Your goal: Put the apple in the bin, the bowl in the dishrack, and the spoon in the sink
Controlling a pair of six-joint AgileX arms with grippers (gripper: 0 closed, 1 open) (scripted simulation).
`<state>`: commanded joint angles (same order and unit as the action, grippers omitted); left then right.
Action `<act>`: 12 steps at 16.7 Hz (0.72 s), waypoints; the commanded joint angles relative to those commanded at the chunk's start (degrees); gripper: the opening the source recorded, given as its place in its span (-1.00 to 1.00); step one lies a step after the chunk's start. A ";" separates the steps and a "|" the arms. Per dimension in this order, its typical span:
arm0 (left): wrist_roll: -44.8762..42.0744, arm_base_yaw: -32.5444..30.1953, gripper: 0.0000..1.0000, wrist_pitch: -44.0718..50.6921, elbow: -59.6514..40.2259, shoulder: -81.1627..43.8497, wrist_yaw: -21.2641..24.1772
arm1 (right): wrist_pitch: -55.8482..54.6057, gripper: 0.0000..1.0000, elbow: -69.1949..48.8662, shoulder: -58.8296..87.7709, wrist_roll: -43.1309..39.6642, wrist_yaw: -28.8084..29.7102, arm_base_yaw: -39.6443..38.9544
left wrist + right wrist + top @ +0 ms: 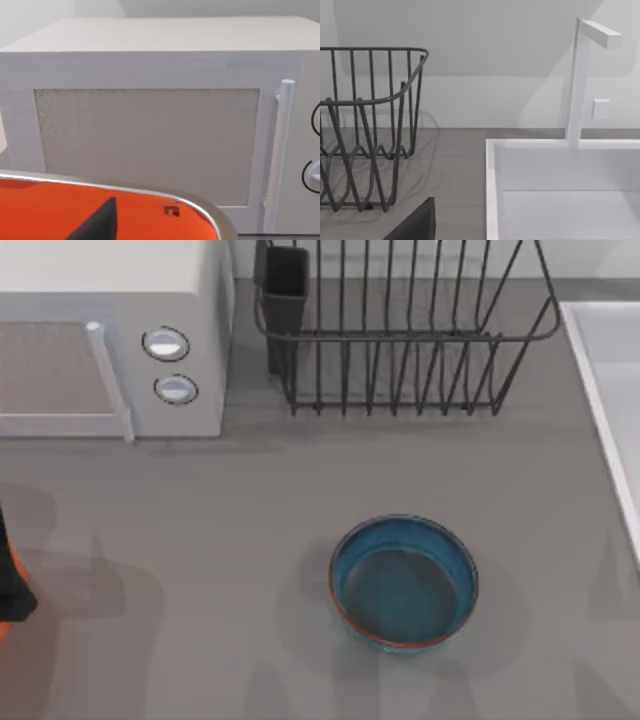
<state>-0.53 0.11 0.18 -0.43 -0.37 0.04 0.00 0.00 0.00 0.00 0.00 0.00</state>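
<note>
One task item sits loose on the grey counter: the large dark grey wire dishrack [405,330] stands at twelve o'clock, and the round deep blue glazed bowl [403,582] rests upright, mouth up, at about five o'clock from centre. Being round, it has no long axis. Grip its rim from above and lift it well clear of the bars. Whether either gripper's jaws are apart, you cannot tell.

We read no text, labels or nos. anywhere; the microwave [110,340] knobs [166,344] carry no markings.
</note>
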 joint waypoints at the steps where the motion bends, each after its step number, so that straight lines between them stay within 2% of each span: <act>1: 0.53 -0.11 1.00 -0.18 0.43 0.37 -0.04 | 0.00 1.00 0.00 0.00 0.00 0.00 0.00; 8: 0.53 -0.11 1.00 -0.18 0.43 0.37 -0.04 | 0.53 1.00 -0.59 0.60 0.26 0.00 -0.26; 12: 0.53 -0.11 1.00 -0.18 0.43 0.37 -0.04 | 7.35 1.00 -8.54 9.10 3.61 -0.02 -3.60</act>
<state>0.00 0.00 0.00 0.00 0.00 0.00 7.35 -8.54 9.10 3.61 -0.02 -3.60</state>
